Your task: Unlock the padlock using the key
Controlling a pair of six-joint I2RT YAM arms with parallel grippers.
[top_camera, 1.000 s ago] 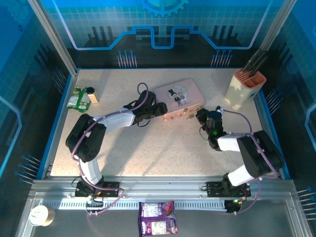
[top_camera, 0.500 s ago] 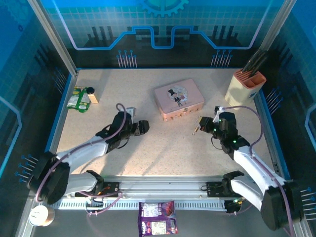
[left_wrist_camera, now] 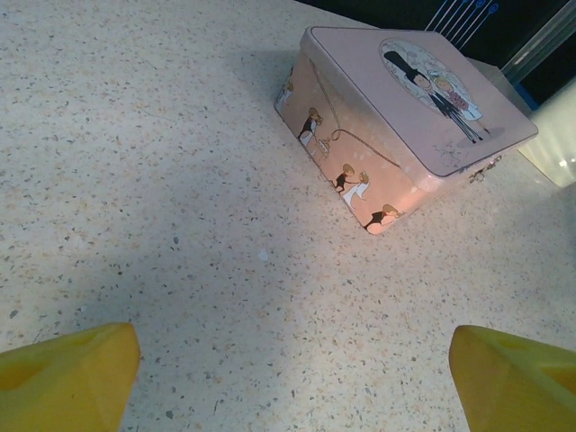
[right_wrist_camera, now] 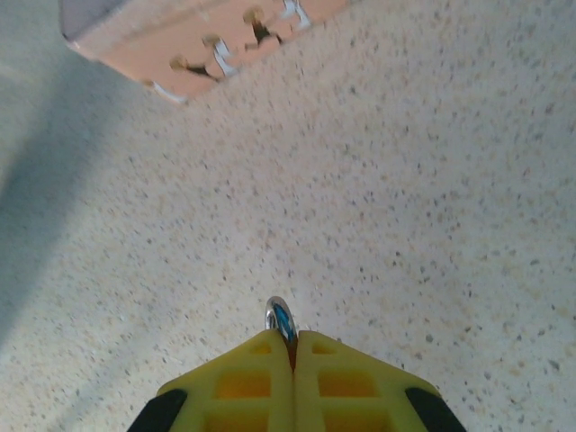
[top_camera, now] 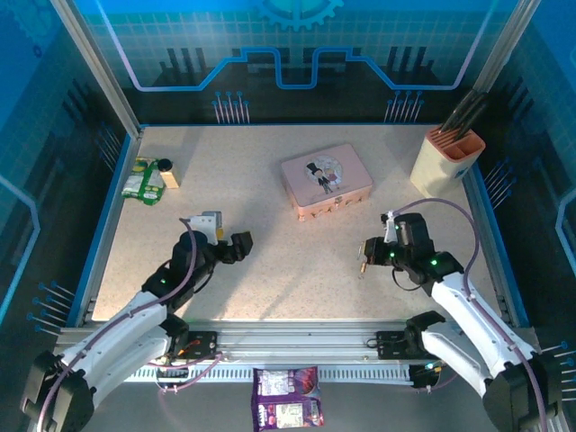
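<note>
Table (top_camera: pixel 297 288): speckled top. The pink box (top_camera: pixel 326 180) sits shut at upper centre of the top view, with its clasp on the near side. Nothing seems to hang from the clasp, though it is too small to be sure.

Left gripper (top_camera: pixel 237 245), lower left of centre: fingers (left_wrist_camera: pixel 72 382) spread wide with nothing between them, aimed toward the box but well apart from it.

Right gripper (right_wrist_camera: pixel 291 337), lower right of centre: fingers pressed together, pinching a small silvery loop that pokes out past the tips. The top view shows a brassy speck at that same tip. Judgement: this is the padlock (right_wrist_camera: pixel 281 318), shackle outermost and body sticking out beside the pads toward the near side. It is held over bare table, well apart from the box.

Key: not made out. It may sit inside the pinch.

Relation for the next move: the padlock is pinched between the right fingers, its shackle pointing toward frame left in the top view. The right arm has it; the left gripper is well apart, on the left side of centre. Whether the shackle is sprung, I cannot tell.
</note>
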